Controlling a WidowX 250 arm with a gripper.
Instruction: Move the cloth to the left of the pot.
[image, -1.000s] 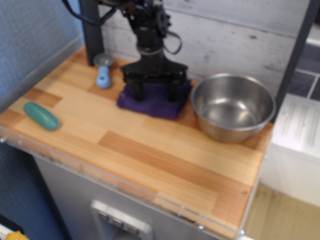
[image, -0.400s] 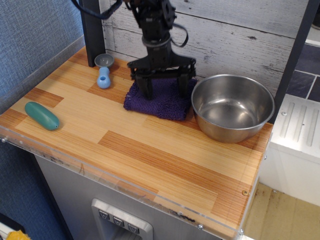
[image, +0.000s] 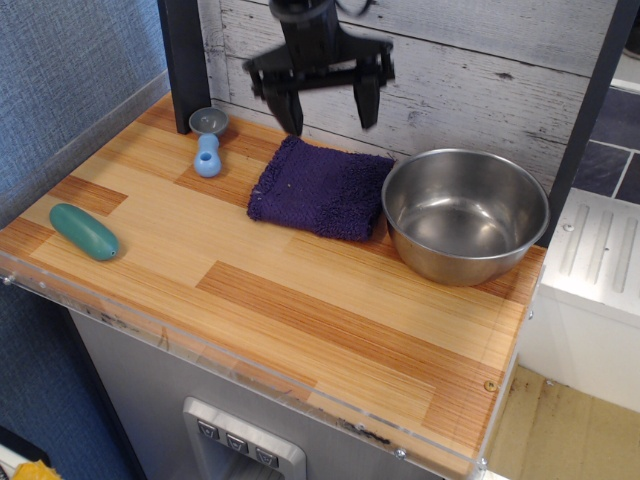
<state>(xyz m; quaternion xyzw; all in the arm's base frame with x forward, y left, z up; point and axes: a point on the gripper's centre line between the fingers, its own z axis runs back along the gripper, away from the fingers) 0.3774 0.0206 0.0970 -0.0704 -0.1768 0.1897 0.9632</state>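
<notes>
No brand, label or writing can be read anywhere in view. The desk (image: 330, 330) is a butcher-block top of pale and reddish wood strips with a clear strip along its front edge, set on a grey cabinet. Behind it runs a whitewashed plank wall (image: 480, 75); to the left is a blue textured panel, and to the right a white ribbed surface sits lower down.

The cloth (image: 322, 187) lies flat on the desk at the back, just left of the pot (image: 466, 213), its right edge touching or nearly touching the pot's side. The claw (image: 327, 103) hangs above the cloth's far edge, its two dark fingers spread apart and holding nothing. A light blue scoop (image: 207, 145) lies left of the cloth, and a teal oval bar (image: 84, 231) rests near the desk's left front corner.
</notes>
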